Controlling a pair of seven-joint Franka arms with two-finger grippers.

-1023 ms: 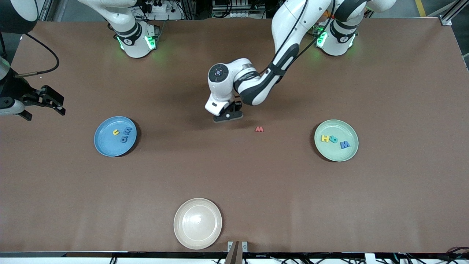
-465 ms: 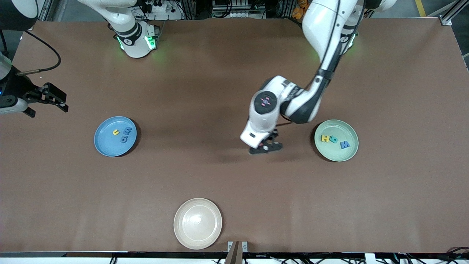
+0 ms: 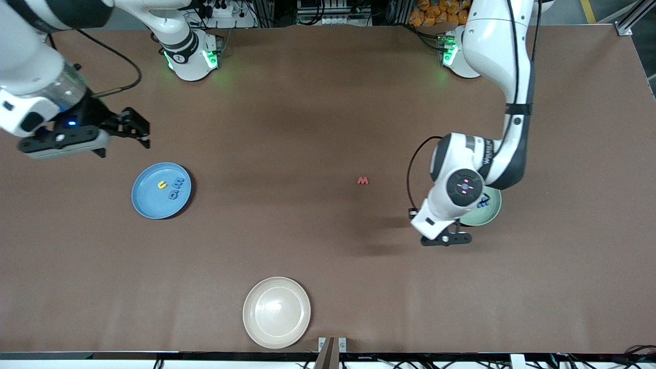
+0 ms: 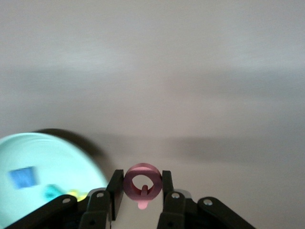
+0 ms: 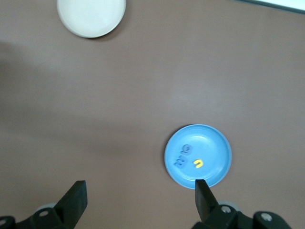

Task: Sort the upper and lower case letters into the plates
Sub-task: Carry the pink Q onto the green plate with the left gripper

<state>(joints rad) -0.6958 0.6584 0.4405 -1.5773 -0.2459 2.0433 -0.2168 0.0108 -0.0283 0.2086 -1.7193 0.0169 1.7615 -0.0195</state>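
Observation:
My left gripper (image 3: pixel 445 239) (image 4: pixel 141 186) is shut on a pink-red ring-shaped letter (image 4: pixel 142 168) and hangs over the table beside the mint green plate (image 3: pixel 487 216) (image 4: pixel 43 157). The left arm's wrist hides most of that plate; a blue letter (image 4: pixel 22 177) lies in it. A red letter M (image 3: pixel 363 180) lies on the table mid-way between the plates. The blue plate (image 3: pixel 148 202) (image 5: pixel 214 143) holds a yellow u (image 3: pixel 162 185) (image 5: pixel 198 164) and two blue letters (image 3: pixel 175 188). My right gripper (image 3: pixel 137 128) (image 5: pixel 139 191) is open and empty, over the table beside the blue plate.
A beige plate (image 3: pixel 277 312) (image 5: pixel 91 16) with nothing in it sits near the table's front edge. Brown mat covers the whole table. Both arm bases stand along the edge farthest from the front camera.
The left arm swept from the table's middle to beside the green plate, carrying the ring-shaped letter. The right arm swung in toward the blue plate, still open.

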